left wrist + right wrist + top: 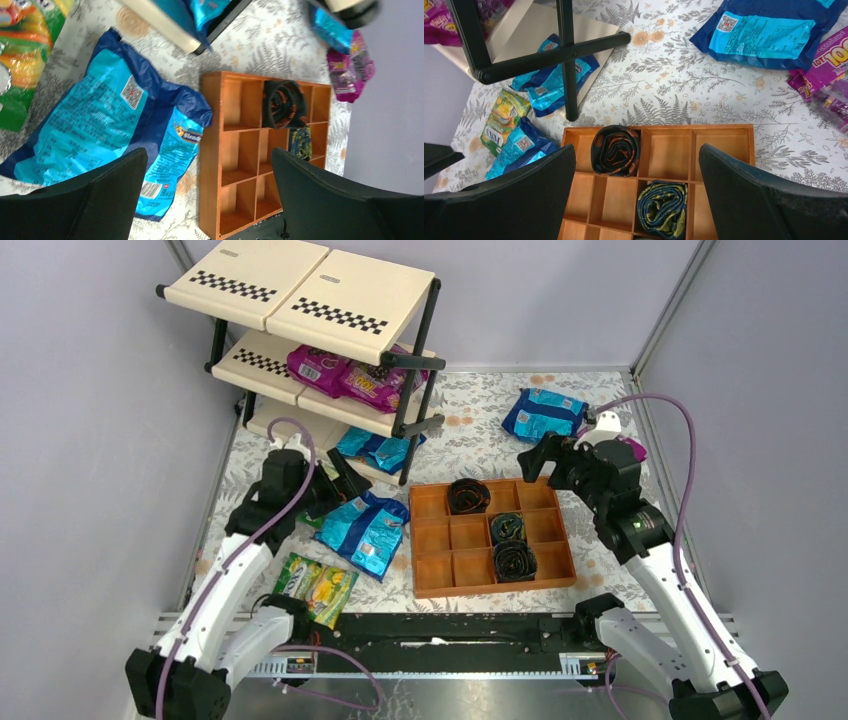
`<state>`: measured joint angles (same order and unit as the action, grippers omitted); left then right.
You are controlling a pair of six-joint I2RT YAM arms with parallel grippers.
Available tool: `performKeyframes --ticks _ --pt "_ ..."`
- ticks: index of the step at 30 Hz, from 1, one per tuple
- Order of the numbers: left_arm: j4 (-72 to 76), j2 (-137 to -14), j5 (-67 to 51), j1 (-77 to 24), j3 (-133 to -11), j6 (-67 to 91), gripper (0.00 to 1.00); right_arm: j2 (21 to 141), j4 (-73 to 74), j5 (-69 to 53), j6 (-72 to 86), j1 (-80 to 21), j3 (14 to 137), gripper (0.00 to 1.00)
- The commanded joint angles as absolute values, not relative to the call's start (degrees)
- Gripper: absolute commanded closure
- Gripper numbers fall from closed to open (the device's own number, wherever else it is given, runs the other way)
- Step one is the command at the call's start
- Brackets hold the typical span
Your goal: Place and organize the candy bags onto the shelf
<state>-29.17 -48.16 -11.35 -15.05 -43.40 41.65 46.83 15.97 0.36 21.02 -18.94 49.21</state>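
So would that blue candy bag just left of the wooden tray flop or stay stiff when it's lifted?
The blue candy bag probably flops: its film lies creased and rumpled. Its glossy sheen suggests it may slip. Lying flat, it shouldn't roll.

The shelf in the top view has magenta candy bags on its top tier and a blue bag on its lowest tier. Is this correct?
Not quite. The magenta candy bags lie on the middle tier of the shelf, not on the top tier, which carries no bags. The blue bag on the lowest tier is as you say. The top external view shows this.
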Motion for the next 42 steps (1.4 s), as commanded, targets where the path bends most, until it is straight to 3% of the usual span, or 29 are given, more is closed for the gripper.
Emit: performKeyframes --ticks 1,10,16,22,26,29,36,42 --pt "-33.38 -54.15 -9.00 -13.28 -47.67 42.09 0.01 45.77 13.24 -2.98 19.80 -18.70 47.85 0.00" --pt "-39.95 -62.99 -10.98 -0.18 -45.51 49.88 0.01 43.34 13.70 -2.46 16.36 -18.69 44.15 0.00" --pt "-44.41 -53.29 -1.64 1.14 -37.77 63.06 0.01 42.24 12.40 -1.98 14.98 -18.71 42.41 0.00" --pt "-39.06 -43.54 -6.87 0.88 -28.95 67.87 0.01 43.75 10.24 -4.35 14.90 -18.67 41.84 0.00" --pt "-37.27 -44.19 -10.40 0.23 -26.74 67.65 0.01 44.63 9.05 -5.03 15.19 -18.67 40.91 0.00" --pt "-31.32 -47.48 -14.10 -3.72 -24.72 67.88 0.01 44.77 8.50 -5.01 15.30 -18.72 40.40 0.00" --pt "-21.24 -56.76 -7.97 -19.46 -25.29 74.26 0.01 44.00 8.49 -4.06 15.03 -18.68 39.97 0.00" --pt "-11.41 -58.53 -3.57 -23.36 -19.73 78.80 0.02 44.12 9.02 -4.13 14.85 -18.68 40.49 0.00"
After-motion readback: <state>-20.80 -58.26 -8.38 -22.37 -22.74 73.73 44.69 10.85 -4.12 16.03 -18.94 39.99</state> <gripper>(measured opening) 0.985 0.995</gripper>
